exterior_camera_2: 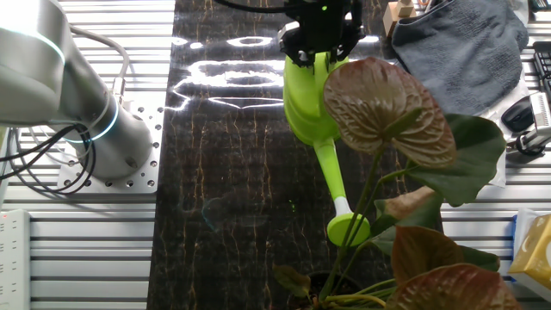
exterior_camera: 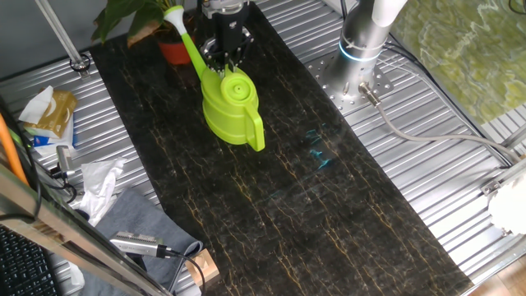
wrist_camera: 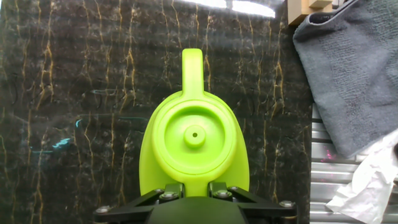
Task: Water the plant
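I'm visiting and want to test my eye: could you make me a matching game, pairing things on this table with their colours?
Things:
1. watering can
2. plant pot
3. cloth
4. table mat

Colours:
A. grey
B. black with gold veins
C. lime green
D. red-orange

Pairs: 1-C, 2-D, 3-A, 4-B
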`<state>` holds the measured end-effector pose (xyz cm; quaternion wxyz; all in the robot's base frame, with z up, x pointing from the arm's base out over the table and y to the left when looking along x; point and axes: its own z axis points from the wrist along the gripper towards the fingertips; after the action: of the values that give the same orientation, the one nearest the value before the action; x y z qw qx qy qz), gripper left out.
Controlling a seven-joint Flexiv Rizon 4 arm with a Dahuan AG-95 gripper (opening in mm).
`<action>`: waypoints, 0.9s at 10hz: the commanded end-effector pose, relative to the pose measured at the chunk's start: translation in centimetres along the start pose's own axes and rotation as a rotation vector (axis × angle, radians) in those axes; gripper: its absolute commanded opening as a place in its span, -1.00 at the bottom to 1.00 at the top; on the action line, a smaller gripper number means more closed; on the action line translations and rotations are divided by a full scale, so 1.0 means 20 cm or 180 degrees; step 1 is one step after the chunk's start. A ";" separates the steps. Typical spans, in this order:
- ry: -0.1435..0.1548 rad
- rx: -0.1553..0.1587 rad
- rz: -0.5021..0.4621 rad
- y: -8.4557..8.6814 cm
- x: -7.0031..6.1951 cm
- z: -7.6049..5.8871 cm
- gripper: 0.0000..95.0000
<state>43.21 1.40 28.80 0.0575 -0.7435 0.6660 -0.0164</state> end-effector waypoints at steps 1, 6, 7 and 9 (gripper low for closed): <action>-0.0005 0.0001 0.0003 0.00 0.00 0.00 -1.00; -0.0084 0.0017 0.0005 0.00 0.01 -0.01 -1.00; -0.0093 0.0020 0.0004 0.00 0.01 -0.01 -1.00; -0.0096 0.0021 -0.0002 0.01 0.02 -0.01 -1.00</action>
<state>43.03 0.95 28.96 0.0698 -0.7437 0.6648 -0.0081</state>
